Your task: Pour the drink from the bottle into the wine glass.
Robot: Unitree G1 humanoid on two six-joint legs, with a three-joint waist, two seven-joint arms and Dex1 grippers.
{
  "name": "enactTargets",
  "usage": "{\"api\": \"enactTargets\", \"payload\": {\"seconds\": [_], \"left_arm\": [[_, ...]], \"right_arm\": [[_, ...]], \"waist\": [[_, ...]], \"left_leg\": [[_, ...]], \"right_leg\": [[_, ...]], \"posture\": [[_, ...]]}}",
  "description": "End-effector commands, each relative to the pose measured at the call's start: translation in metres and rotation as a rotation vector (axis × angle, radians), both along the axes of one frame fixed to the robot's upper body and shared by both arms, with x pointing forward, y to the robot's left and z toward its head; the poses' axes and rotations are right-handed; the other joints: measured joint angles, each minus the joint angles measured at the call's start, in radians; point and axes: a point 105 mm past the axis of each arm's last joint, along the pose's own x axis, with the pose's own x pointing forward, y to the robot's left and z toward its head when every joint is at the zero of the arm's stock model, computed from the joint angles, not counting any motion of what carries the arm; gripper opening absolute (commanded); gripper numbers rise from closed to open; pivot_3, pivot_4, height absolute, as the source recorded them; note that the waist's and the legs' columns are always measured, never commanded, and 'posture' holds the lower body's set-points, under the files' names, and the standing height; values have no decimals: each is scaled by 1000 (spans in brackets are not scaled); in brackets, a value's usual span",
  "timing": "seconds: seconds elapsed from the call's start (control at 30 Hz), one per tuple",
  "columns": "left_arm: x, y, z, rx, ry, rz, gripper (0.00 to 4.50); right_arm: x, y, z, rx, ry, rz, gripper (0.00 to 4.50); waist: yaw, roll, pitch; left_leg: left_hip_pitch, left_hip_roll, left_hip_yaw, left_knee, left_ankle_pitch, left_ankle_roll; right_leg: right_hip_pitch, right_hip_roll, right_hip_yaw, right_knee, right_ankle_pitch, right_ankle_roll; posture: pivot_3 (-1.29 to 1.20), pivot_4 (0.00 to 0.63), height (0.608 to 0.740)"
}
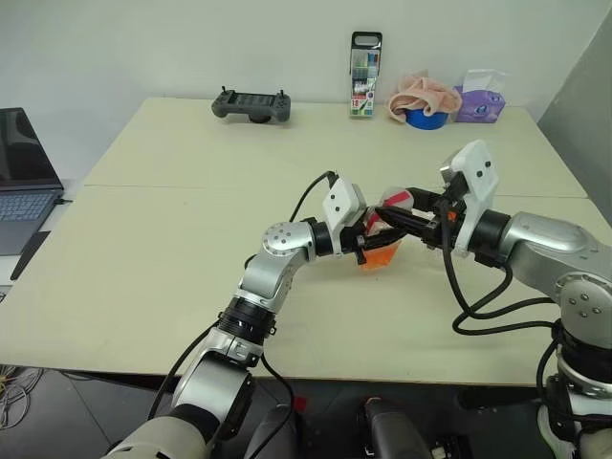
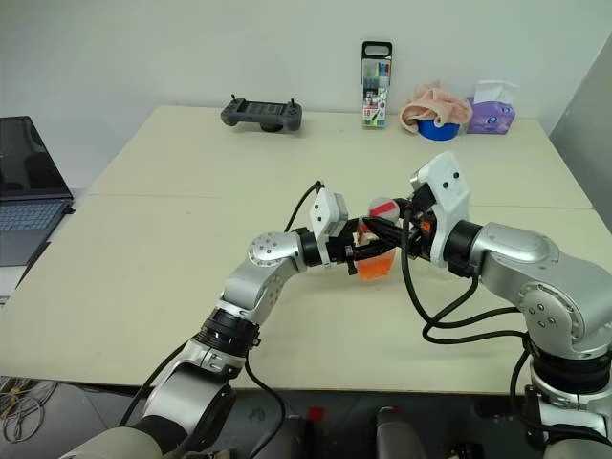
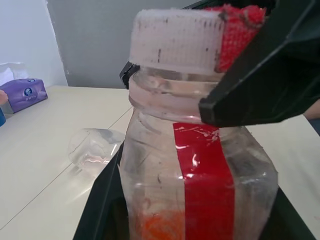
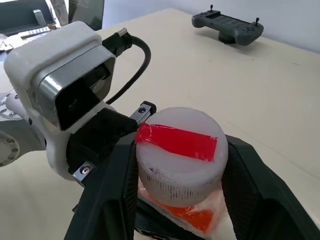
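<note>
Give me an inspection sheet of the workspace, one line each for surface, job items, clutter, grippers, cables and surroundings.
Surface: pale table, seam across it.
Job's things: bottle upright, cap on, orange-red drink low inside; wine glass on the table behind the bottle.
Clutter: controller, marker pack, blue bowl with cloth, tissue box along the far edge.
Grippers: left gripper shut on the bottle; right gripper around the cap.
Cables: black cable looping beside the right arm.
Surroundings: laptop to the left, white wall.
</note>
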Motion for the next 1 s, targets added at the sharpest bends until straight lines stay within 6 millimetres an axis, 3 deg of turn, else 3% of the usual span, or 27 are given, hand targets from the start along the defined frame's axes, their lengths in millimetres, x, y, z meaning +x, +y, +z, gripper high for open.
{"api": "enactTargets", "payload": {"seconds": [0.03, 0.13, 0.33, 0.53, 0.7, 0.87, 1.0], "left_arm": [[11, 14, -10, 3, 63, 70, 1661], [9, 14, -10, 3, 69, 63, 1660], [8, 13, -10, 0, 77, 61, 1659], [7, 14, -11, 10, 86, 46, 1656], [4, 12, -15, 8, 90, 54, 1654], [4, 12, -14, -2, 93, 62, 1653], [5, 14, -14, -1, 93, 63, 1636]], "right_arm": [[-28, 19, 29, -14, -142, 236, 1927], [-26, 18, 28, -35, -132, 280, 1927], [3, 11, 47, 41, -219, 149, 1927], [10, 11, 60, 198, -226, 50, 1927], [18, 8, 54, 303, -158, -85, 1927], [12, 17, 42, 121, -191, -112, 1927], [-1, 25, 40, 52, -221, -11, 1926]], "waist": [[0, 0, 0], [0, 0, 0], [-1, 0, 0], [0, 0, 0], [1, 0, 0], [1, 0, 0], [1, 0, 0]], "left_leg": [[0, 0, 0, 0, 0, 0], [0, 0, 1, 0, 0, 0], [0, 1, 1, 1, 0, 0], [0, 1, 0, 1, 0, 0], [0, 1, -4, 1, 0, 0], [-1, 0, -5, 1, 0, 0], [-1, 0, -5, 1, 0, 0]], "right_leg": [[0, 0, 0, 0, 0, 0], [0, 0, 0, 0, 0, 0], [0, 0, 0, 1, 0, 0], [0, 0, 0, 1, 0, 0], [-1, -2, 1, 1, 0, 0], [-1, -2, 0, 0, 0, 0], [-1, -2, 0, 0, 0, 0]], "posture": [[0, 150, 740], [0, 150, 740], [0, 150, 740], [0, 150, 740], [0, 150, 740], [0, 150, 740], [0, 150, 740]]}}
